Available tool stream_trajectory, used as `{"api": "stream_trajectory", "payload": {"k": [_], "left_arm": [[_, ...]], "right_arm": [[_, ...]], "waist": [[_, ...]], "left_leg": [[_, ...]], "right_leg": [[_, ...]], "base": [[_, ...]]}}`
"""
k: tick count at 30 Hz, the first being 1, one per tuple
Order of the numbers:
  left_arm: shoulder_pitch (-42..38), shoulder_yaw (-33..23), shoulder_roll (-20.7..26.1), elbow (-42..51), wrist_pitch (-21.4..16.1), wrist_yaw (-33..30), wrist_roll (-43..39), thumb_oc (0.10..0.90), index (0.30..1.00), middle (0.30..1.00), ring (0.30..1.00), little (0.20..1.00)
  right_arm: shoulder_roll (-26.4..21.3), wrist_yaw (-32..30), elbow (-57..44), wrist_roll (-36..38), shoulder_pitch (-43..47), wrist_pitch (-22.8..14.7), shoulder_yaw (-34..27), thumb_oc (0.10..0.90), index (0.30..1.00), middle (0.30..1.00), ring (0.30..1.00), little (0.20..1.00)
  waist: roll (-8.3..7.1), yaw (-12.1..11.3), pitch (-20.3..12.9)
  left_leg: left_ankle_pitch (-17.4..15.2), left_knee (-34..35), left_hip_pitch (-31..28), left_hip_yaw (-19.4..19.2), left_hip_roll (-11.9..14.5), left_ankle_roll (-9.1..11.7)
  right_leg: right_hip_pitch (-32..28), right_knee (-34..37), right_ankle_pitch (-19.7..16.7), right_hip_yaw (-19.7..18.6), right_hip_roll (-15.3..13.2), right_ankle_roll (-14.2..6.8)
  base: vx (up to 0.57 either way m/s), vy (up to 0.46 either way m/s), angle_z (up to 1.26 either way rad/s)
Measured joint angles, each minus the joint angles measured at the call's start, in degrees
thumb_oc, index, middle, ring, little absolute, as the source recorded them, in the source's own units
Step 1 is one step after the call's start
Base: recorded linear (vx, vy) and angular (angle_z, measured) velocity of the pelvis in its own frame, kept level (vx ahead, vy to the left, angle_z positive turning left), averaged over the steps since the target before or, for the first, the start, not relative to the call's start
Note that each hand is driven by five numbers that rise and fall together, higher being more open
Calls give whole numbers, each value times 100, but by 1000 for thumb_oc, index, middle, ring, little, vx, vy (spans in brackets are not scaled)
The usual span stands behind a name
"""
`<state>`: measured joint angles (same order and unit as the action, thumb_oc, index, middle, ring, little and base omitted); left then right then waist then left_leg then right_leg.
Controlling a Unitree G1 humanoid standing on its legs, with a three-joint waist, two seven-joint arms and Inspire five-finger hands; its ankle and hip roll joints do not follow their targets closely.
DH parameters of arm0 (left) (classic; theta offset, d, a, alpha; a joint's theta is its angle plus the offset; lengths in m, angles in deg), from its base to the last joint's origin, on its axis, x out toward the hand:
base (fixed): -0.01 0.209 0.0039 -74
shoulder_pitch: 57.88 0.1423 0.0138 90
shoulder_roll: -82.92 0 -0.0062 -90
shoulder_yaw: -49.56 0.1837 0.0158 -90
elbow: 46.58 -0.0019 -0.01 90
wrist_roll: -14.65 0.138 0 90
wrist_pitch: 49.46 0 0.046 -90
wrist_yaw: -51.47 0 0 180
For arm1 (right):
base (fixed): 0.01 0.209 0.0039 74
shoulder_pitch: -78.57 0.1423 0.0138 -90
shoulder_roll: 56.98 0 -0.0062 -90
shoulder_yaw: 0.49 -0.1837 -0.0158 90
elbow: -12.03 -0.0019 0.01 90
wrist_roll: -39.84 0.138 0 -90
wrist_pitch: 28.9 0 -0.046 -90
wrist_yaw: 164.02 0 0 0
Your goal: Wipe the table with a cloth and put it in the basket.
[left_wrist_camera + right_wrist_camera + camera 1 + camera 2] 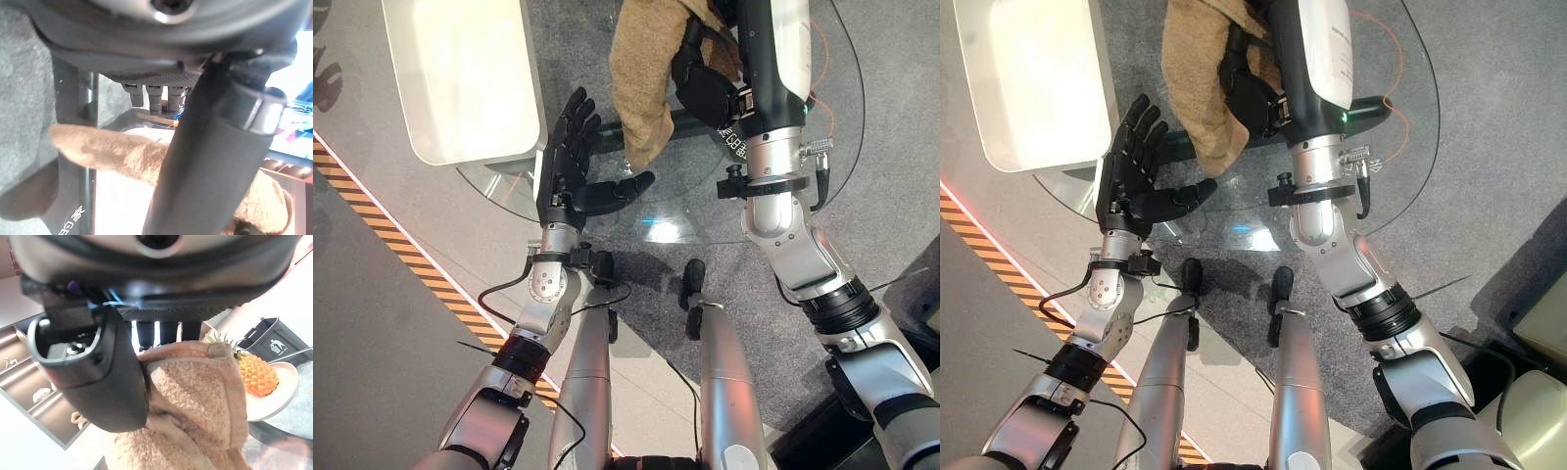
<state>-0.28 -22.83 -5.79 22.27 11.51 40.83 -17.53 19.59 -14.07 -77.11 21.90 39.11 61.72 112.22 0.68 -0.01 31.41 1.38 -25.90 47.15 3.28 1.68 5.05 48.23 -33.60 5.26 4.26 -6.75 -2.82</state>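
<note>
Gripping one tan cloth, the right robot hand hangs over the glass table; left robot hand open.

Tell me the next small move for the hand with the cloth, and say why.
Probably lower the right hand so the brown cloth lies flat on the glass table. The cloth is bunched in that hand's curled fingers and hangs with its lower end loose over the glass, so it looks poorly placed for wiping. The left hand hovers open beside it, holding nothing.

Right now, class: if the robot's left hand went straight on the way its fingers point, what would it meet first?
Probably the white basket: the open left hand points towards its near edge. Depth is unclear.
</note>
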Motion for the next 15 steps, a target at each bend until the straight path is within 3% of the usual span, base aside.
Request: {"api": "stream_trajectory", "payload": {"k": [15], "left_arm": [[-269, 1, -312, -264, 0, 377, -537, 800, 900, 900, 900, 900]], "right_arm": [[66, 439, -102, 66, 104, 4, 71, 100, 300, 300, 300, 200]], "waist": [[0, 29, 0]], "left_leg": [[2, 35, -7, -38, 61, 1]], "right_leg": [[-9, 97, -62, -27, 56, 6]], "base": [[0, 2, -1]]}}
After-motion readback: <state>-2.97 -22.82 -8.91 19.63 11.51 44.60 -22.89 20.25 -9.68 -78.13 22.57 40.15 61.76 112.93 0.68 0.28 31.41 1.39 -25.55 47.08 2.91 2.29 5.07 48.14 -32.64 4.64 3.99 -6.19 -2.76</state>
